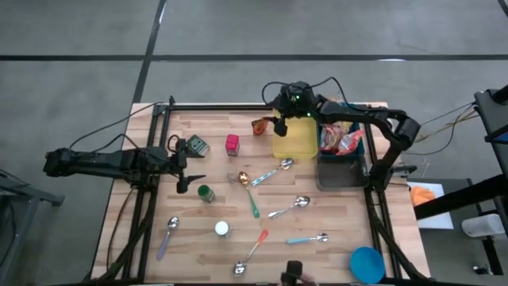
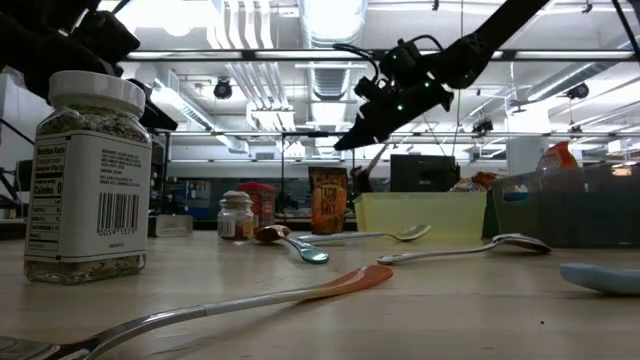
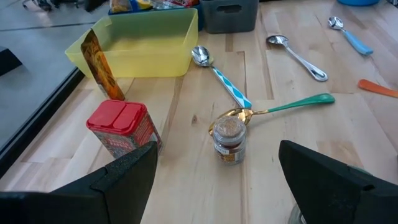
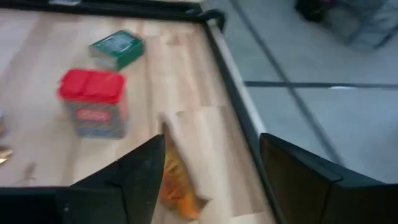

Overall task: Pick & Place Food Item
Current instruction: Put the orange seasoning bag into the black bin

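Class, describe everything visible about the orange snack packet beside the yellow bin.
The orange snack packet is a flat, glossy pouch, orange-brown with printed lettering. It stands upright on the wooden table, at the outer left wall of the yellow bin, with a small gap between them. The right end effector, open, hovers just above without gripping it.

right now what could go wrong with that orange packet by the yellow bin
The orange packet stands on edge beside the yellow bin, and the right gripper hangs open just above it, so a small bump could tip it over. It also sits close to the table's back edge, so a nudge that way might send it off.
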`<action>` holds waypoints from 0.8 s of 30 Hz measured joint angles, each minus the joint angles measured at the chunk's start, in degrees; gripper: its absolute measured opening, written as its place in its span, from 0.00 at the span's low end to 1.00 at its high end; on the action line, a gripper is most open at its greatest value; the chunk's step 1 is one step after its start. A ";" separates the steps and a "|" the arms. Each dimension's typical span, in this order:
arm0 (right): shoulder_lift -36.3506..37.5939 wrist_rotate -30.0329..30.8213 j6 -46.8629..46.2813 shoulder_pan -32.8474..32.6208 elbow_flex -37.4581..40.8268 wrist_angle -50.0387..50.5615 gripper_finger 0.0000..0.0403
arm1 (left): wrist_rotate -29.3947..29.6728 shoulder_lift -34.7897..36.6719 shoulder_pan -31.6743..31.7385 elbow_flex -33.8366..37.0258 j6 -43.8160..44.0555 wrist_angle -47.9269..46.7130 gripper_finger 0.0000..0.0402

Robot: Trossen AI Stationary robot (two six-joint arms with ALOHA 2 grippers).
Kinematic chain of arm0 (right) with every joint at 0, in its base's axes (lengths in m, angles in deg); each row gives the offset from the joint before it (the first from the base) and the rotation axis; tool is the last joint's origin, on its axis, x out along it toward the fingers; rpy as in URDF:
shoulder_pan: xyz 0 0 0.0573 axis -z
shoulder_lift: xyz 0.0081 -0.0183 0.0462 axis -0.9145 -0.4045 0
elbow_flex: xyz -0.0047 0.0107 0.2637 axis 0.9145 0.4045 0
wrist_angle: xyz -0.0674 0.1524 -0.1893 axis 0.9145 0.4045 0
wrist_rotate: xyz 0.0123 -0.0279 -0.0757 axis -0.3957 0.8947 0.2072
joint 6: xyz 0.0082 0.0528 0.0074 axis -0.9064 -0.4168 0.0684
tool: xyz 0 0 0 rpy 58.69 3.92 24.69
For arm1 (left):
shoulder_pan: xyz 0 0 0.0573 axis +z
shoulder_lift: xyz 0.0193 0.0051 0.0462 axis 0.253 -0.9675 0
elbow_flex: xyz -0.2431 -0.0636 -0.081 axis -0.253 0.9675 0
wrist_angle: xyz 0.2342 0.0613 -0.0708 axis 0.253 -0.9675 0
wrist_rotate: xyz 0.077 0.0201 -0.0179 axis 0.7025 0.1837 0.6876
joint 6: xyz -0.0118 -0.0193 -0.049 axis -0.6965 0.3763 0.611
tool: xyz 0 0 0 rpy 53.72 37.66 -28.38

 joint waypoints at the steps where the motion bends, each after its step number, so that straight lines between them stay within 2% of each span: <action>1: -0.33 -1.57 0.39 0.10 0.00 0.23 0.66 | 0.00 0.00 0.01 0.00 0.00 -0.03 0.85; 5: -0.75 -3.84 1.90 0.23 0.53 -0.16 0.69 | 0.00 0.00 -0.01 0.00 0.00 0.00 0.85; 21: -9.34 -3.58 2.17 0.80 -0.37 -1.28 0.69 | 0.00 0.00 -0.01 0.00 0.00 -0.17 0.85; 24: -10.27 -6.49 2.22 0.74 -0.98 -1.20 0.69 | 0.00 0.02 0.01 0.00 0.00 -0.22 0.85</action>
